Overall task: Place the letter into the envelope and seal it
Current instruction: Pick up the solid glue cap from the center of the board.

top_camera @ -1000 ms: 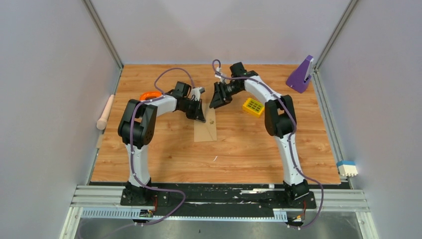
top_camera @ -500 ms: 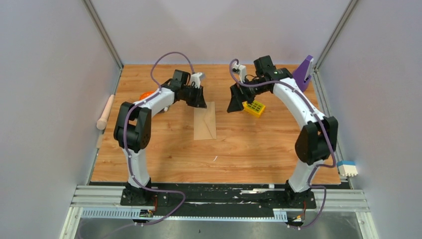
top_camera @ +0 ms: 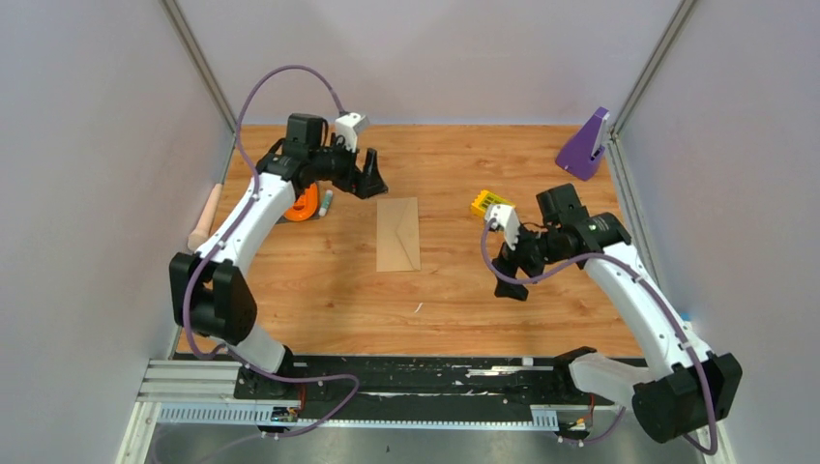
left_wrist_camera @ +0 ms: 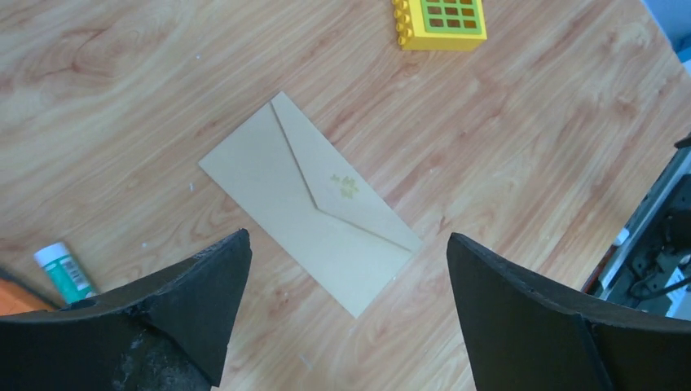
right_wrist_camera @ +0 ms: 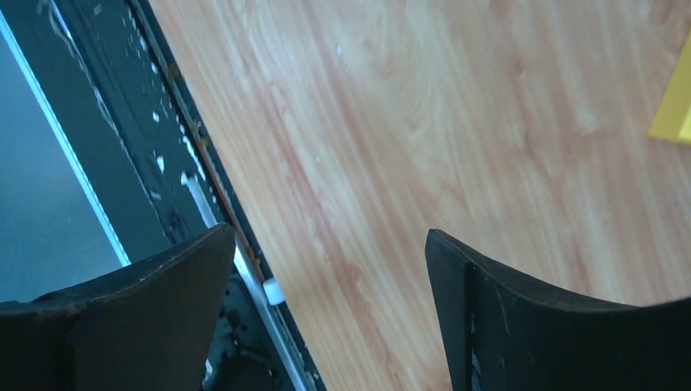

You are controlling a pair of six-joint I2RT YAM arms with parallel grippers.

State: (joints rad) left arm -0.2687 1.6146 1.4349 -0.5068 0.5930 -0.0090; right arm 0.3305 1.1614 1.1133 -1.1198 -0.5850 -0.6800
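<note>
So. K: Where does the envelope (top_camera: 397, 234) lie?

Me: Flat on the wood-grain table (top_camera: 464, 300), about mid-table, between the 2 arms. It is matte tan kraft paper, a long rectangle. The pointed triangular flap is folded down, with 1 small gold mark near its tip, clearest in the left wrist view (left_wrist_camera: 310, 199).

K: Left claw?

Me: The left gripper (top_camera: 371, 182) hangs just beyond the envelope's far end, apart from it. From my wrist feed its 2 black curved fingers (left_wrist_camera: 204, 301) stand wide, nothing between them, and the envelope shows on the table below the gap.

K: Right claw?

Me: The right gripper (top_camera: 510, 280) is well to the right of the envelope, over bare laminate. Its fingers (right_wrist_camera: 163, 309) are spread too and hold nothing. That feed shows pale grain and the scuffed black rail (right_wrist_camera: 155, 155) at the table's edge.

K: Other items?

Me: 1 yellow plastic block (top_camera: 491, 205) with a green grid top sits near the right wrist. 1 orange ring (top_camera: 306, 205) and 1 white glue stick (left_wrist_camera: 63, 271) with a green band lie under the left arm. 1 purple wedge (top_camera: 586, 145) stands in the far right corner.
</note>
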